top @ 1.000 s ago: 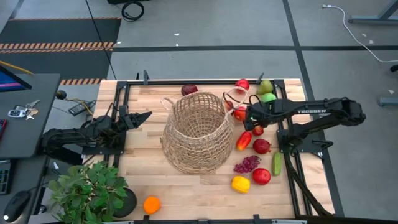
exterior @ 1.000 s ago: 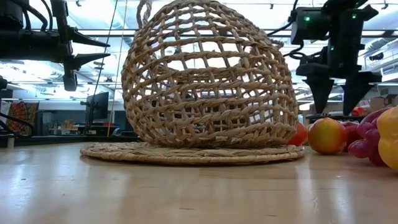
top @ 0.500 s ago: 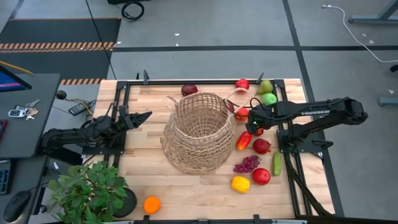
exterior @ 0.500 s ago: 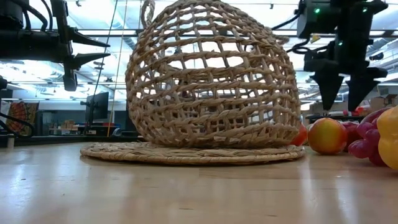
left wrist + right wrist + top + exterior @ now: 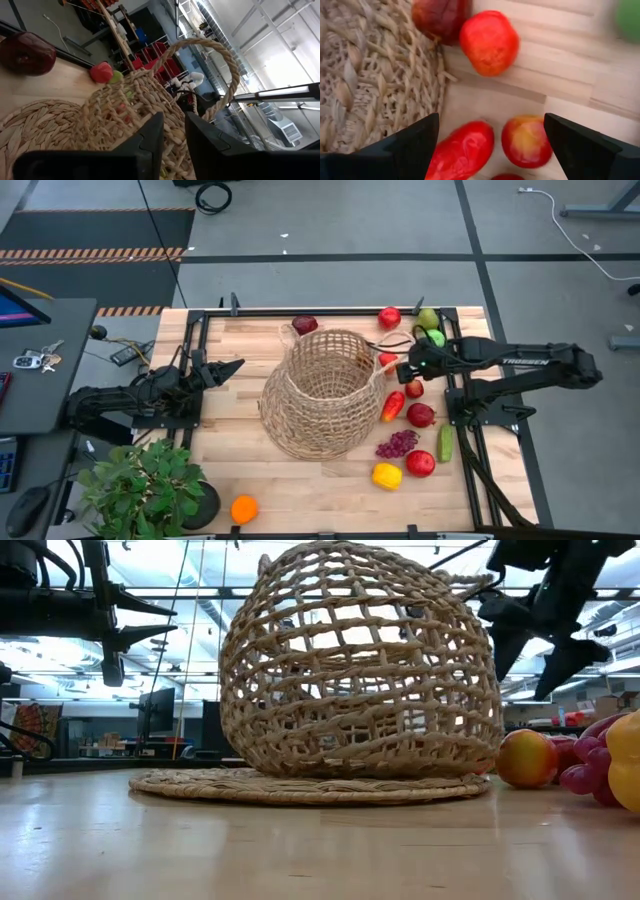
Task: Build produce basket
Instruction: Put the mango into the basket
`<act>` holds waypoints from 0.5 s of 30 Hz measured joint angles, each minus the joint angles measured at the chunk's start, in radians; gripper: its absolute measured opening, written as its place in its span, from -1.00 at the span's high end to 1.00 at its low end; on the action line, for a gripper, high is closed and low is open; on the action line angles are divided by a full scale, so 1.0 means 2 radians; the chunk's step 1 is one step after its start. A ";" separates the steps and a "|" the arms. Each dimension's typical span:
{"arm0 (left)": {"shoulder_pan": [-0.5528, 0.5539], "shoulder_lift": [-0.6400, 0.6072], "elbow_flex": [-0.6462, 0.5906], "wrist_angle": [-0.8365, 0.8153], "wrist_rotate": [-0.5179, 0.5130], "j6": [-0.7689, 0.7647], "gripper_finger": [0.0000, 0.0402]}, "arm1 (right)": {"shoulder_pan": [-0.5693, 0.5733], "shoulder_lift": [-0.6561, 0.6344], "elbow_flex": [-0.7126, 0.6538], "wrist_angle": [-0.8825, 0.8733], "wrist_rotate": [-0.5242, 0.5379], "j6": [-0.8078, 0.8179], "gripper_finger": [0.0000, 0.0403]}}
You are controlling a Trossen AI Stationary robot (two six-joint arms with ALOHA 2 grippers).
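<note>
The bench (image 5: 230, 470) is pale wood planks, and I reach over it from both sides. Biggest on it is the basket (image 5: 322, 393), standing in the middle on a flat woven mat (image 5: 300, 786), its mouth tipped toward the far right. The plant (image 5: 145, 485) sits at the near left corner.

My left hand (image 5: 238, 364) hangs above the bench left of the basket, apart from it, fingers slightly apart and gripping nothing. My right hand (image 5: 392, 367) hovers at the basket's right side near the rim, fingers spread wide with nothing between them; below it lie the pepper (image 5: 462, 152) and two red apples (image 5: 489, 42).

The rest of the produce is outside the basket. Right of it lie the grapes (image 5: 397, 444), the cucumber (image 5: 444, 443), a yellow pepper (image 5: 386, 475) and more apples (image 5: 421, 415). At the far right corner are a pear (image 5: 428, 318) and a green apple (image 5: 436, 337). A dark plum-red fruit (image 5: 304, 325) lies just beyond the basket. The orange (image 5: 244, 508) sits by the plant.
</note>
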 joint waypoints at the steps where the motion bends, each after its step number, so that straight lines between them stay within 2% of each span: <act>1: 0.000 0.000 0.000 0.000 0.000 0.000 0.57 | -0.003 0.006 0.000 0.004 -0.007 -0.008 -0.81; 8: 0.000 0.000 0.000 0.000 0.000 0.000 0.55 | -0.059 0.046 0.000 -0.003 -0.086 -0.072 -0.81; 13: 0.000 0.000 0.000 0.000 0.000 0.000 0.57 | -0.100 0.044 0.004 -0.012 -0.145 -0.096 -0.81; 15: 0.000 0.000 0.000 0.000 0.000 0.000 0.58 | -0.107 0.041 0.017 -0.022 -0.153 -0.097 -0.81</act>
